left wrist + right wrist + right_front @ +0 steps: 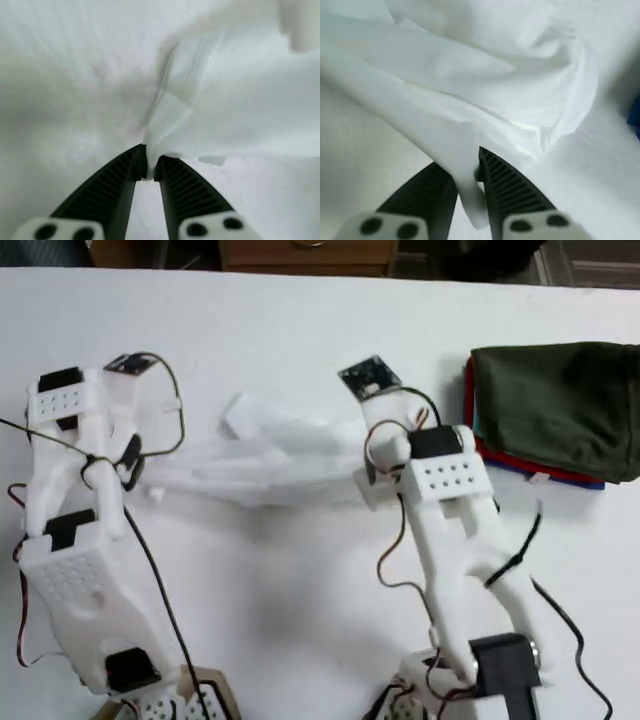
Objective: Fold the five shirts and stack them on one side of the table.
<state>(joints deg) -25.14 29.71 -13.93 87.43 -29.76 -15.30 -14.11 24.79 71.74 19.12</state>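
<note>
A white shirt (270,460) lies crumpled and stretched across the middle of the white table (300,330), between the two arms. My left gripper (148,172) is shut on a corner of the white shirt (225,110) at its left end. My right gripper (470,175) is shut on a fold of the white shirt (470,90) at its right end. A stack of folded shirts (555,410) with a dark green one on top and red and blue ones beneath sits at the table's right side.
The left arm (80,500) and the right arm (455,520) stand along the front edge with loose cables. A wooden cabinet (305,255) stands beyond the table's far edge. Bare table lies behind the shirt.
</note>
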